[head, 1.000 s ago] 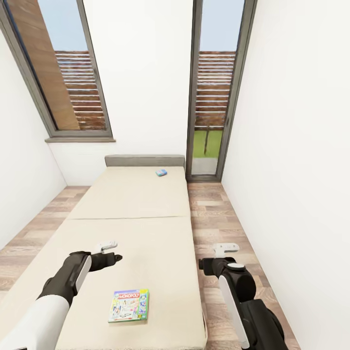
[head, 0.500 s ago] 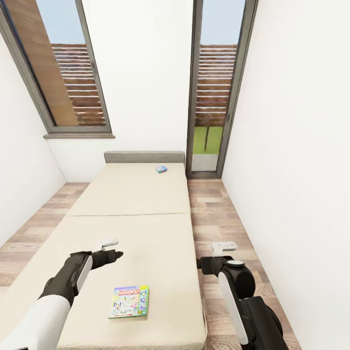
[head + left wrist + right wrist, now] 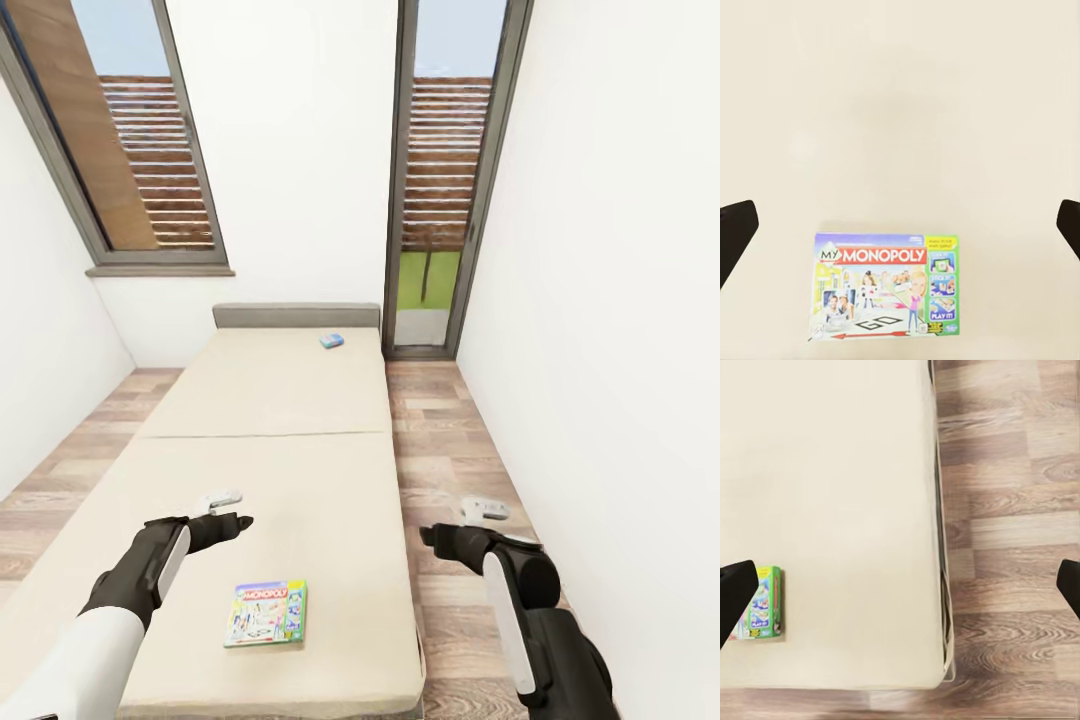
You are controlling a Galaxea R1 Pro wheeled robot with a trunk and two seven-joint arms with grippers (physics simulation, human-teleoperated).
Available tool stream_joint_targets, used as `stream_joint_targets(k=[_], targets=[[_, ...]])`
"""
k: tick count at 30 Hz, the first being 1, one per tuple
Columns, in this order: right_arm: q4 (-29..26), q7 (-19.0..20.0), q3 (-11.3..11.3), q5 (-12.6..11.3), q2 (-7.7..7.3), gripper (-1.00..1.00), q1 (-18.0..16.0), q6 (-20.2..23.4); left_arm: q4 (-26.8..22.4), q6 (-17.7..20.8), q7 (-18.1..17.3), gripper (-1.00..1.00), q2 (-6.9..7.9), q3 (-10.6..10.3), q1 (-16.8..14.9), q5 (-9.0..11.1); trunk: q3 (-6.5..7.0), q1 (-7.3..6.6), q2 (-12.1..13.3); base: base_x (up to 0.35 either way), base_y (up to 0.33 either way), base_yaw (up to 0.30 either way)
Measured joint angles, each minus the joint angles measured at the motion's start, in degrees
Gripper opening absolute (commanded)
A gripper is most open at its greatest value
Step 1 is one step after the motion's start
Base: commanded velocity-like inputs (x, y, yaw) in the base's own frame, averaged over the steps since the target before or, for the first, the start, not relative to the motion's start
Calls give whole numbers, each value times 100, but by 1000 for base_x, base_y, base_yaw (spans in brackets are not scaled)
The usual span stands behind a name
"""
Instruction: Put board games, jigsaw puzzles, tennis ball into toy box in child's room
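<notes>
the robot stands at the foot of the bed point(image 3: 280, 470), and by the look of things the task is at an early stage: both board games on the mattress are untouched and nothing is being carried. nearest, the green-edged monopoly box point(image 3: 266, 613) lies flat near the foot of the bed, toward the robot's right side of the mattress. the left gripper point(image 3: 222, 510) hangs above the mattress just beyond that box; in its wrist view the two dark fingertips sit at the far edges with the box point(image 3: 886, 286) between them and lower down, so the jaws are spread wide and hold nothing. the right gripper point(image 3: 470, 525) hovers over the wood floor point(image 3: 440, 440) beside the bed, likewise spread wide and holding nothing, with the bed edge and a sliver of the box point(image 3: 765, 604) below it.

farther off, the small blue game point(image 3: 332, 341) rests close to the grey headboard point(image 3: 296, 316), too small to read its print.

the toy box, the counter, the puzzles and the ball lie outside these views, so their state cannot be judged. both games need lifting and carrying.
</notes>
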Motion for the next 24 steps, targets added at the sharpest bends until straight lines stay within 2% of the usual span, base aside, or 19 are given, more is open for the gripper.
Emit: stream_joint_targets(k=[1,4,8,24], targets=[[0,58,-99,1,-1,100,3,-3,0,-9,0,100,0,0,0,0,-10,0,0,0,0,0],[0,123,-214,-3,-1,100,5,-10,0,-18,-1,100,0,-1,0,4,-38,0,0,0,0,0],[0,149,-272,-5,-1,100,6,-17,0,-23,-1,100,0,-1,0,7,-76,0,0,0,0,0],[23,137,-314,2,-1,100,7,-24,0,-18,-18,100,0,-1,0,23,-228,0,0,0,0,0]])
